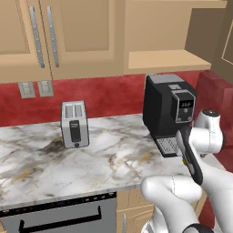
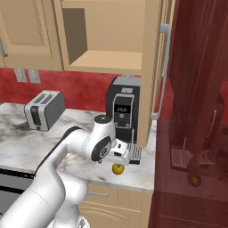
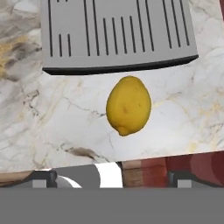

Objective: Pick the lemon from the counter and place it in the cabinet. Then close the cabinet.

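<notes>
The lemon [image 3: 128, 105] lies on the white marble counter [image 3: 52, 122], just in front of the coffee machine's grey drip tray [image 3: 118, 35]. In the right base view the lemon [image 2: 117, 168] rests near the counter's [image 2: 18, 133] front edge. My gripper [image 2: 119, 161] hangs straight above it, pointing down, open and holding nothing. Its two dark fingertips [image 3: 43, 179] stand wide apart above the lemon, short of touching it. The cabinet [image 2: 107, 60] above is open, its door [image 2: 150, 67] with the long silver handle swung outward. Its bare shelf [image 1: 164, 59] sits above the coffee machine.
A black coffee machine [image 2: 124, 109] stands right behind the lemon. A silver toaster [image 1: 75, 124] is farther left on the counter [image 1: 118, 154]. A dark red wall [image 2: 196, 111] closes the right side. A double-door cabinet [image 1: 45, 36] hangs at the upper left.
</notes>
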